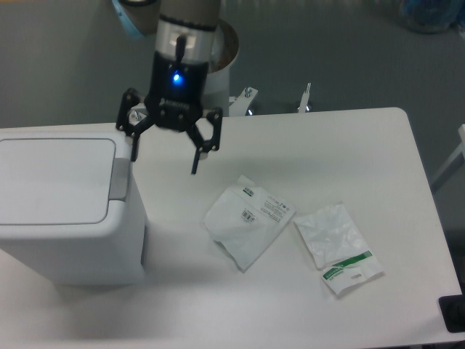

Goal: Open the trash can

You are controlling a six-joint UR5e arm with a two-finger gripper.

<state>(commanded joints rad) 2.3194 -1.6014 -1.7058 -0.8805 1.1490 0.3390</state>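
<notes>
The trash can (pixel 65 211) is a large white boxy bin at the left of the table, its flat lid down and a grey push-tab (pixel 120 179) on its right edge. My gripper (pixel 165 161) hangs open above the table just right of the bin's top right corner. Its finger nearer the bin is close to the tab's upper end, and nothing sits between the fingers.
Two flat white plastic packets lie on the table: one (pixel 247 219) in the middle, another with a green stripe (pixel 337 248) to its right. The robot's base (pixel 218 58) stands behind the table's far edge. A dark object (pixel 453 314) sits at the bottom right corner.
</notes>
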